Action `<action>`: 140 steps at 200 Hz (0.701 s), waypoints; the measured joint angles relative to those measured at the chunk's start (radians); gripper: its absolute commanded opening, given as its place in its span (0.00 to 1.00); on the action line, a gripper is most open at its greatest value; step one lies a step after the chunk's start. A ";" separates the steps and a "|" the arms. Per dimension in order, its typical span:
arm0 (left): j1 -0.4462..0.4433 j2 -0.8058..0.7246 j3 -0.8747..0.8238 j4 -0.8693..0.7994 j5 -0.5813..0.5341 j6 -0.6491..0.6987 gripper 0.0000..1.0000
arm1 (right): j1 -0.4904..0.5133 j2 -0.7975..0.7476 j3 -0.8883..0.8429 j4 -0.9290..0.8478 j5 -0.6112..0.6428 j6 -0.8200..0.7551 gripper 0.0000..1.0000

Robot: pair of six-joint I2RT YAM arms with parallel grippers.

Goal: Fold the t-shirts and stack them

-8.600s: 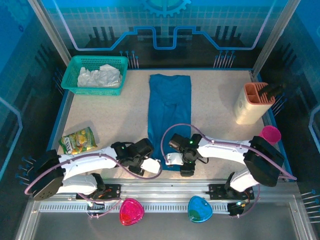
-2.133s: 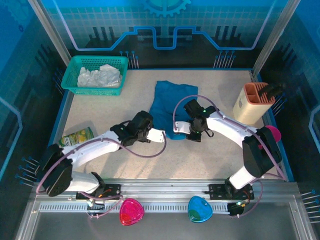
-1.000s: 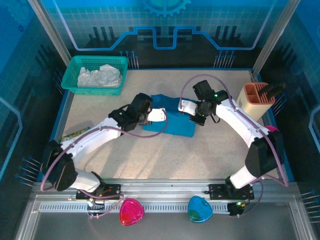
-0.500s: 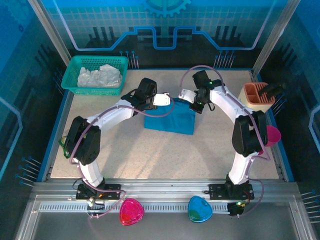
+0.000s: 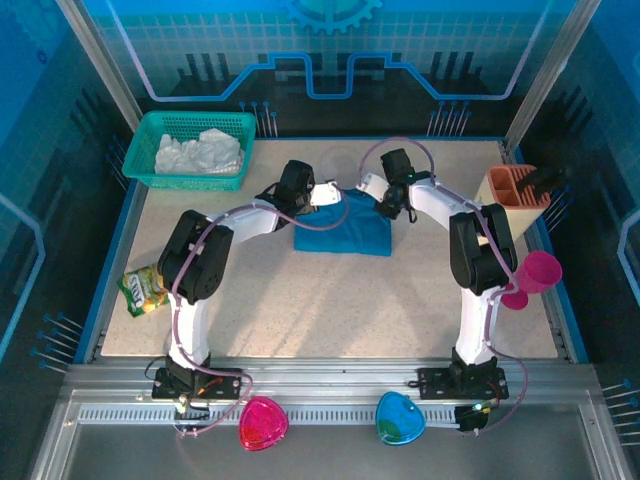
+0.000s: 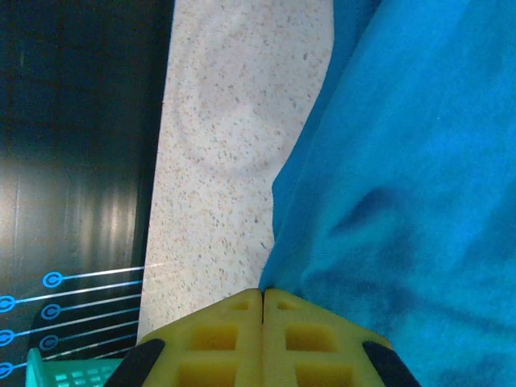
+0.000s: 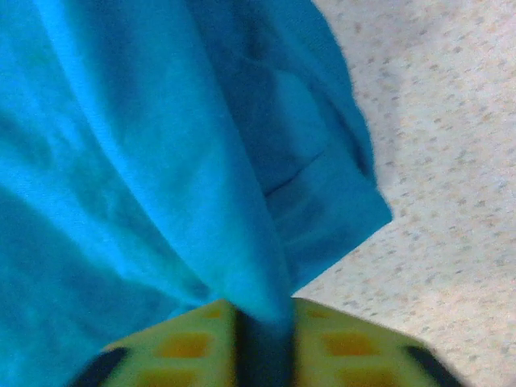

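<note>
The teal-blue t-shirt point(image 5: 345, 230) lies folded into a short block at the middle back of the table. My left gripper point(image 5: 322, 196) is at its far left corner. In the left wrist view that gripper point(image 6: 262, 290) is shut, with the shirt's edge point(image 6: 403, 161) pinched at the tips. My right gripper point(image 5: 372, 188) is at the far right corner. In the right wrist view its fingers point(image 7: 264, 310) stand apart, and a fold of the shirt point(image 7: 121, 161) is held in the gap. A white t-shirt point(image 5: 200, 152) lies crumpled in the green basket point(image 5: 190, 182).
A yellow-green snack packet point(image 5: 142, 290) lies by the table's left edge. A beige holder with an orange top point(image 5: 515, 195) stands at the right, and a pink cup point(image 5: 537, 270) is nearer to me. Bare speckled tabletop point(image 5: 330, 310) stretches in front of the shirt.
Both grippers carried the shirt's near edge away from me to its far edge, which folded it shorter. The right jaws still hold the shirt. The left jaws stay shut.
</note>
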 measured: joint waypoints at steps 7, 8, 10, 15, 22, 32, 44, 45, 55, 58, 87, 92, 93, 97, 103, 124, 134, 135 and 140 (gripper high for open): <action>0.000 0.008 -0.002 0.025 -0.006 -0.007 0.32 | -0.002 0.002 -0.004 0.024 0.012 0.021 0.46; 0.000 0.009 -0.003 0.027 -0.008 -0.010 0.33 | -0.003 0.002 -0.005 0.027 0.014 0.019 0.47; 0.000 0.011 -0.004 0.034 -0.011 -0.014 0.36 | -0.003 0.002 -0.006 0.034 0.019 0.029 0.48; 0.000 0.015 -0.008 0.053 -0.019 -0.023 0.44 | -0.005 0.002 -0.010 0.051 0.027 0.043 0.50; 0.000 0.016 -0.015 0.077 -0.031 -0.031 0.51 | -0.009 0.002 -0.013 0.068 0.035 0.068 0.53; 0.000 0.016 -0.029 0.113 -0.052 -0.044 0.58 | -0.014 0.002 -0.020 0.102 0.045 0.113 0.55; 0.001 0.016 -0.042 0.158 -0.085 -0.072 0.66 | -0.021 0.002 -0.029 0.137 0.043 0.157 0.56; 0.001 0.016 -0.043 0.159 -0.086 -0.071 0.67 | -0.021 0.002 -0.030 0.139 0.042 0.161 0.56; 0.001 0.016 -0.053 0.194 -0.120 -0.087 0.70 | -0.026 0.000 -0.043 0.170 0.037 0.210 0.57; 0.001 0.016 -0.056 0.204 -0.130 -0.092 0.71 | -0.027 -0.001 -0.047 0.175 0.034 0.221 0.57; 0.003 0.007 -0.092 0.283 -0.233 -0.129 0.79 | -0.031 -0.030 -0.078 0.215 -0.007 0.370 0.59; 0.004 0.000 -0.103 0.290 -0.252 -0.145 0.81 | -0.032 -0.038 -0.080 0.216 -0.017 0.395 0.59; 0.004 -0.003 -0.106 0.291 -0.257 -0.146 0.81 | -0.032 -0.040 -0.081 0.216 -0.019 0.402 0.59; 0.005 -0.010 -0.114 0.293 -0.268 -0.158 0.82 | -0.034 -0.050 -0.082 0.214 -0.031 0.433 0.59; 0.007 -0.028 -0.128 0.290 -0.288 -0.180 0.84 | -0.036 -0.063 -0.082 0.208 -0.047 0.478 0.60; 0.020 -0.115 -0.152 0.248 -0.348 -0.291 0.91 | -0.068 -0.130 -0.074 0.156 -0.136 0.654 0.64; 0.030 -0.175 -0.152 0.196 -0.362 -0.370 0.94 | -0.094 -0.163 -0.071 0.127 -0.185 0.736 0.64; 0.030 -0.179 -0.152 0.192 -0.362 -0.375 0.94 | -0.096 -0.164 -0.071 0.125 -0.188 0.742 0.64; 0.036 -0.213 -0.152 0.160 -0.367 -0.418 0.96 | -0.108 -0.179 -0.072 0.110 -0.208 0.772 0.64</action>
